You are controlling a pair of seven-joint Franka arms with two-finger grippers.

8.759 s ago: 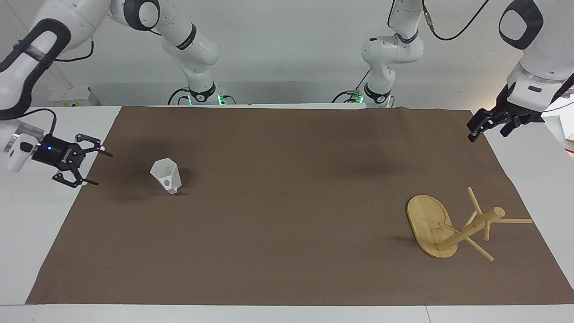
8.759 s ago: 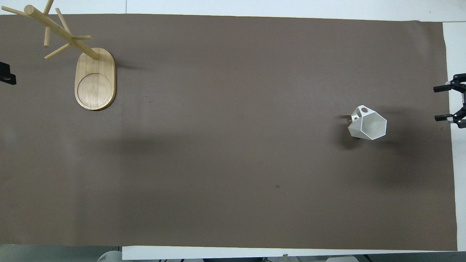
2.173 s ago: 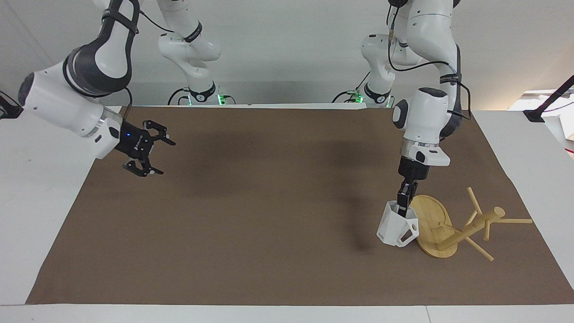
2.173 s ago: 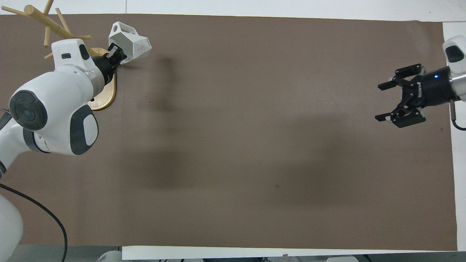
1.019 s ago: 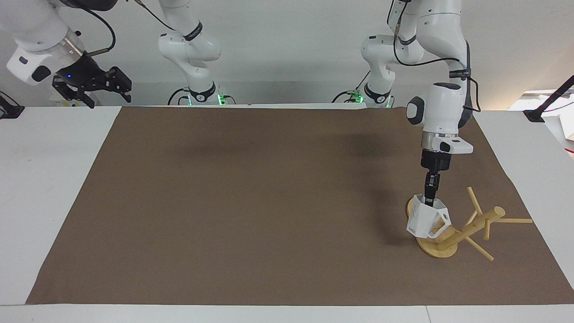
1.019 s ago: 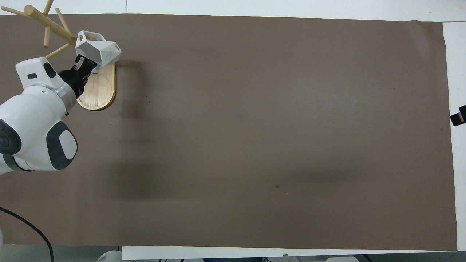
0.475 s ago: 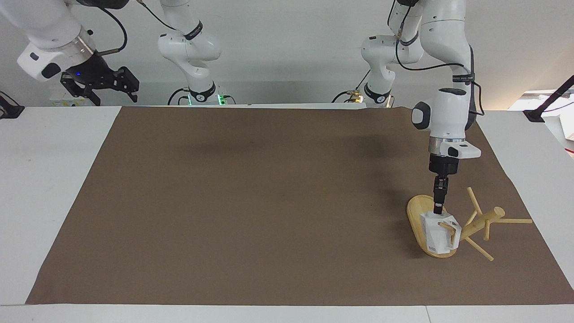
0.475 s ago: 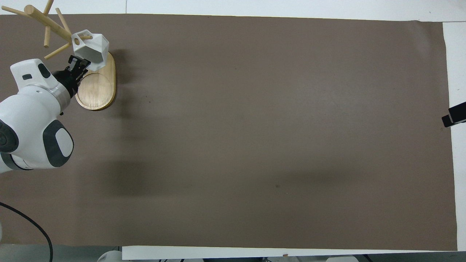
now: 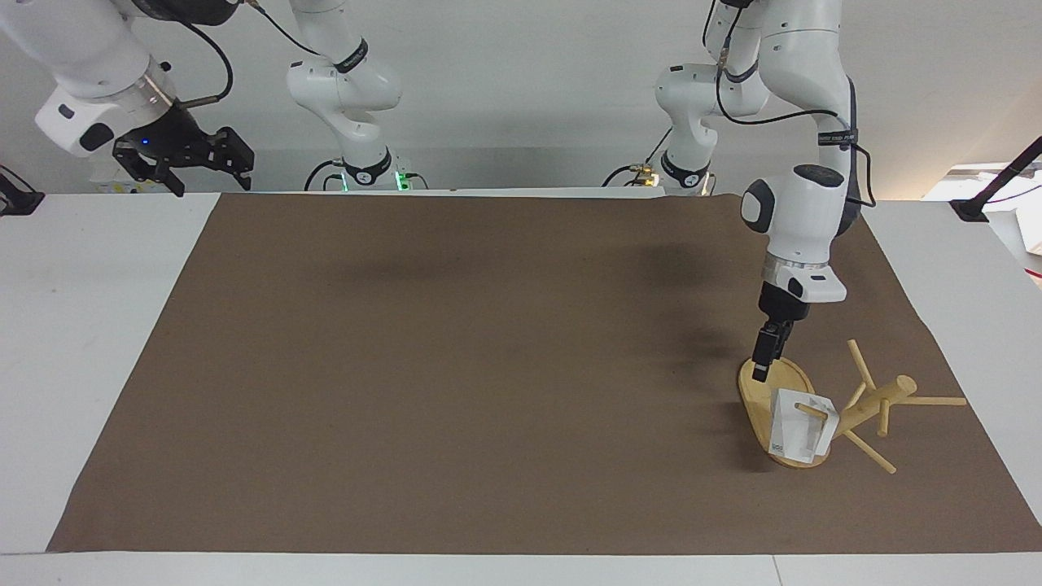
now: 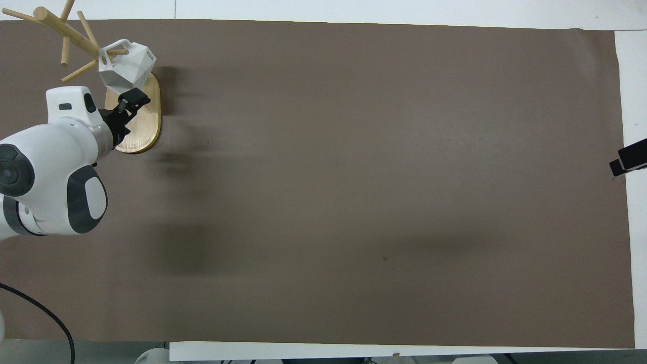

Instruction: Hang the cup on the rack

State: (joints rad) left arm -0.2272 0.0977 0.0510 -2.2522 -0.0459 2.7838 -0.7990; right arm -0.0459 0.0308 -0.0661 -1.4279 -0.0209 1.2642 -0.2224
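The white angular cup (image 9: 794,431) hangs by its handle tab on a thin peg of the bamboo rack (image 9: 875,404), over the rack's oval base (image 9: 755,389). In the overhead view a peg passes through the handle of the cup (image 10: 129,68), beside the post of the rack (image 10: 65,31). My left gripper (image 9: 759,373) is open and empty. It hangs just above the base, apart from the cup, and shows over the base in the overhead view (image 10: 135,97). My right gripper (image 9: 203,167) is open and empty, raised at the right arm's end of the table.
A brown mat (image 9: 488,366) covers most of the white table (image 9: 81,325). The rack stands near the left arm's end of the mat. Only a black tip of the right gripper (image 10: 627,159) shows at the overhead view's edge.
My left gripper has let go of the cup, which now hangs on the peg, and is now low over the base. The right gripper has risen and turned.
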